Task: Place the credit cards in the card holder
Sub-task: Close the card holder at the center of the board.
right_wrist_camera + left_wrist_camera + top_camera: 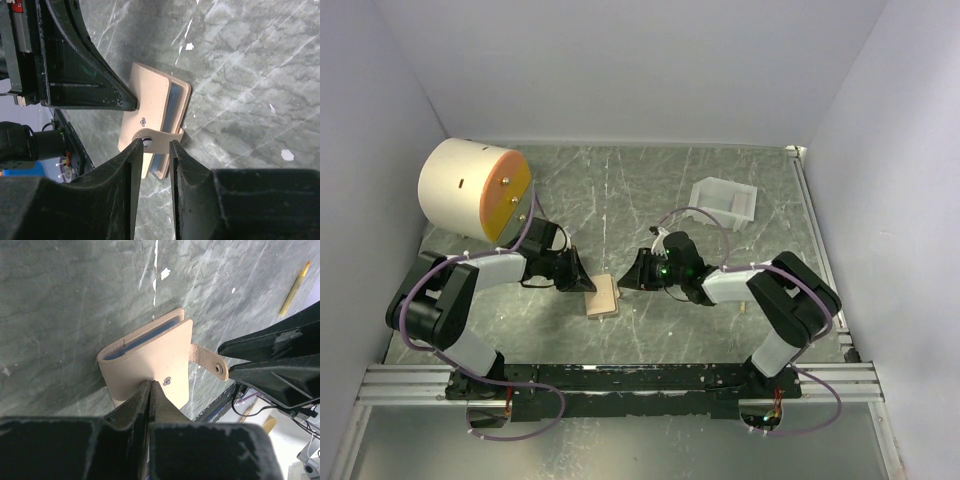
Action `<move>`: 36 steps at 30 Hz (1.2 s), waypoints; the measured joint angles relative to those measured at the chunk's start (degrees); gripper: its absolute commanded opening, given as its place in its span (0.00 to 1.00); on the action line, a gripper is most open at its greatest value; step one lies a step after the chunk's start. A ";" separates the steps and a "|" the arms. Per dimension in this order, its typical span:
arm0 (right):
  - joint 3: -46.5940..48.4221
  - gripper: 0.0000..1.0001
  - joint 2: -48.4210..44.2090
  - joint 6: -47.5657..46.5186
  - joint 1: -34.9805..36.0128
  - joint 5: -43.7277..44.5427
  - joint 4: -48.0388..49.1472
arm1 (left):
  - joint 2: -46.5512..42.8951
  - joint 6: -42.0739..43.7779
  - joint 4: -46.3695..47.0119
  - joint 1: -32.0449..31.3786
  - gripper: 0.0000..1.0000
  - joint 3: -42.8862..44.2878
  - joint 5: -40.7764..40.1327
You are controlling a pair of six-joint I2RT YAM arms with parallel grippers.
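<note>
from my seat i count one big cream cylinder with an orange face (pixel 472 190) at far left, two grippers, one small tan leather-like folding card holder (pixel 603 298) and one white box-like tray (pixel 725 200), all on the grey-green marbled table (pixel 650 180).

the left gripper (pixel 586 283) has its fingers pressed together, and their joined tip rests on the card holder's top face, just beside the small metal snap stud (pixel 167 381). the card holder lies folded on the table between the two grippers, near the middle of the near edge.

the right gripper (pixel 626 280) comes in from the other side with its fingers slightly spread. the holder's tan strap (pixel 160 142) lies across the gap at their tips, not clamped as far as i can see. the tray sits well apart, towards the far right.

the top view shows the holder only as a tan patch. both wrist views show pale blue layers between its flaps; i cannot tell pockets from credit cards there. the left wrist view and the top view show one yellow pen (pixel 295 287) lying beyond.
</note>
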 measured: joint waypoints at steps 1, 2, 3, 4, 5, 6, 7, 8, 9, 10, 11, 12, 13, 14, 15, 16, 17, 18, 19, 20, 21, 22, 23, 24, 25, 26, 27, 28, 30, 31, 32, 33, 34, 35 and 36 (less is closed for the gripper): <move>0.20 0.28 0.42 0.13 0.00 -0.24 0.24 | 0.00 0.00 0.02 0.00 0.10 0.00 -0.02; 0.39 0.28 0.98 0.42 0.00 -0.61 0.66 | 0.00 -0.02 0.04 0.00 0.10 -0.02 0.00; 0.59 0.28 1.55 0.66 0.00 -1.07 1.03 | 0.00 -0.07 0.15 0.00 0.10 -0.09 -0.02; 0.72 0.27 2.03 0.87 0.00 -1.36 1.38 | 0.00 -0.11 0.17 0.00 0.10 -0.09 -0.02; 0.76 0.27 2.40 1.05 0.00 -1.68 1.73 | 0.00 -0.15 0.17 0.00 0.10 -0.09 -0.02; 0.76 0.27 2.64 1.18 0.02 -1.99 1.99 | 0.00 -0.17 0.17 0.00 0.10 -0.11 -0.04; 0.76 0.27 2.89 1.29 0.02 -2.25 2.25 | 0.00 -0.17 0.17 0.00 0.10 -0.11 -0.02; 0.79 0.26 3.02 1.42 0.04 -2.45 2.45 | 0.00 -0.20 0.17 0.00 0.10 -0.11 -0.04; 0.83 0.26 3.15 1.49 0.07 -2.64 2.60 | 0.00 -0.20 0.20 0.00 0.10 -0.11 -0.04; 1.01 0.25 3.37 1.53 0.09 -2.84 2.75 | 0.00 -0.20 0.20 0.00 0.10 -0.11 -0.04; 1.27 0.25 3.72 1.57 0.15 -3.21 3.04 | 0.00 -0.22 0.22 0.00 0.10 -0.11 -0.04; 1.49 0.25 4.02 1.68 0.22 -3.56 3.15 | 0.00 -0.33 0.22 0.00 0.10 -0.11 -0.04; 1.64 0.25 4.28 1.73 0.28 -3.76 3.32 | 0.00 -0.39 0.22 0.00 0.10 -0.11 -0.04; 1.81 0.25 4.55 1.73 0.35 -3.98 3.54 | 0.00 -0.48 0.24 0.00 0.10 -0.13 -0.02; 2.05 0.25 4.79 1.75 0.44 -4.17 3.58 | 0.00 -0.57 0.31 0.00 0.10 -0.17 -0.02; 2.25 0.25 4.96 1.75 0.46 -4.39 3.61 | 0.00 -0.63 0.35 0.00 0.10 -0.20 -0.02; 2.45 0.25 5.05 1.75 0.55 -4.61 3.61 | 0.00 -0.74 0.37 0.00 0.10 -0.20 -0.02; 2.75 0.25 5.16 1.75 0.57 -4.83 3.58 | 0.00 -0.81 0.37 0.00 0.10 -0.20 -0.02; 3.06 0.25 5.22 1.73 0.59 -4.96 3.54 | 0.02 -0.83 0.37 0.00 0.10 -0.20 -0.02; 3.41 0.25 5.22 1.70 0.61 -5.01 3.43 | 0.00 -0.87 0.37 0.00 0.10 -0.20 -0.02; 3.74 0.25 5.22 1.68 0.63 -5.07 3.39 | 0.00 -0.90 0.37 0.00 0.10 -0.22 -0.02; 4.00 0.25 5.25 1.68 0.66 -5.09 3.34 | 0.00 -0.96 0.37 0.00 0.10 -0.22 -0.02; 4.37 0.25 5.27 1.66 0.68 -5.14 3.26 | 0.00 -0.98 0.37 0.00 0.10 -0.22 -0.02; 4.61 0.25 5.31 1.66 0.70 -5.16 3.19 | 0.00 -1.01 0.39 0.00 0.10 -0.24 -0.02; 4.90 0.25 5.46 1.66 0.83 -5.16 3.17 | 0.00 -1.01 0.42 0.00 0.10 -0.24 -0.02; 5.11 0.25 5.57 1.66 0.87 -5.18 3.08 | 0.00 -1.01 0.42 0.00 0.10 -0.26 -0.02; 5.31 0.25 5.77 1.64 0.94 -5.18 2.91 | 0.00 -1.03 0.44 0.00 0.10 -0.28 -0.04; 5.53 0.25 5.95 1.62 1.05 -5.20 2.62 | 0.00 -1.03 0.48 0.00 0.10 -0.31 -0.04; 5.90 0.25 6.51 1.46 1.36 -5.22 2.36 | 0.00 -1.03 0.50 0.00 0.10 -0.31 -0.04; 6.08 0.25 6.73 1.42 1.57 -5.20 2.16 | 0.00 -1.01 0.50 0.00 0.10 -0.31 -0.04; 6.19 0.25 6.86 1.40 1.75 -5.22 1.95 | 0.00 -1.03 0.50 0.00 0.10 -0.31 -0.04; 6.38 0.25 6.95 1.36 1.99 -5.20 1.73 | 0.00 -1.03 0.50 0.00 0.10 -0.31 -0.04; 6.60 0.25 7.08 1.27 2.25 -5.20 1.57 | 0.00 -1.03 0.50 0.00 0.09 -0.31 -0.04; 6.88 0.25 7.23 1.22 2.54 -5.22 1.38 | 0.00 -1.03 0.50 0.00 0.09 -0.31 -0.04; 7.19 0.24 7.43 1.20 2.86 -5.20 1.18 | 0.00 -1.03 0.52 0.00 0.09 -0.31 -0.04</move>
